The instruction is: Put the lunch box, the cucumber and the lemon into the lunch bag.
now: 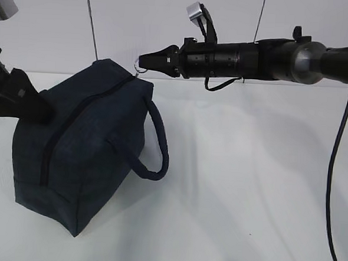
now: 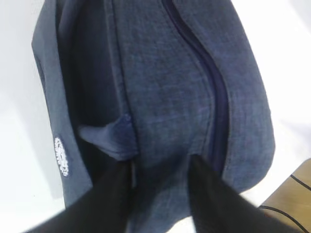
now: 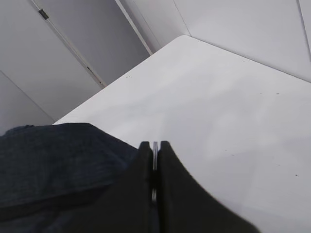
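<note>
While my right gripper (image 1: 144, 62) pinches the ring pull (image 1: 141, 69), jaws shut, my left gripper (image 2: 158, 187) straddles the lunch bag (image 1: 78, 154), jaws parted. Soft fabric likely sags; I'd grip seams.

The right arm (image 1: 273, 58) reached in level from the right edge, stretched far leftward across the middle, its wrist straight and a cable hanging below it. The right gripper (image 1: 144, 62) pointed left, and its jaws were pressed together on a thin silver ring (image 1: 140, 67), whose edge showed as a bright sliver between the fingertips in the right wrist view. The left arm (image 1: 8, 91) came in from the left edge, angled down and to the right. The left gripper (image 2: 160, 167) had its two dark fingers (image 2: 114, 182) spread apart, both tips resting against the bag (image 2: 165, 87), with fabric showing in the gap between them.
</note>
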`<act>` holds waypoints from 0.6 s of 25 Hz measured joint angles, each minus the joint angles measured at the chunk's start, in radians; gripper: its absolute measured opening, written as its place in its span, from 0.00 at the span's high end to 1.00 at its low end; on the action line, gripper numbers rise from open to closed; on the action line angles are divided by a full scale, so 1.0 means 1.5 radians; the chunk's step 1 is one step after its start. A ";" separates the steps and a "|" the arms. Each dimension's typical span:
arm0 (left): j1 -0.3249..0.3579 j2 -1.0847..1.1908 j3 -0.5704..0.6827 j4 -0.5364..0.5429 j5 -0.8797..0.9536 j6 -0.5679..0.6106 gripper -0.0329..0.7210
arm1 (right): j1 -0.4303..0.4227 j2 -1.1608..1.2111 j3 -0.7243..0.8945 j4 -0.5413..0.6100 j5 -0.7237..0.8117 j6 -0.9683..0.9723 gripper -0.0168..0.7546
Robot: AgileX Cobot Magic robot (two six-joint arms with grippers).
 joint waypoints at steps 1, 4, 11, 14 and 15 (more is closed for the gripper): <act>0.000 0.000 0.000 0.000 -0.001 -0.001 0.54 | -0.002 0.000 0.000 0.000 0.001 0.000 0.97; 0.000 0.000 0.000 0.000 -0.004 -0.001 0.42 | -0.002 0.000 0.000 -0.001 0.002 0.000 0.97; 0.000 -0.004 -0.068 0.006 -0.006 -0.016 0.38 | -0.002 0.000 0.000 -0.002 0.003 -0.001 0.97; 0.000 -0.005 -0.117 0.004 -0.029 -0.020 0.38 | -0.002 0.000 0.000 -0.002 0.004 -0.001 0.97; 0.000 -0.002 -0.129 0.004 -0.033 -0.021 0.38 | -0.002 0.000 0.000 -0.002 0.004 -0.001 0.97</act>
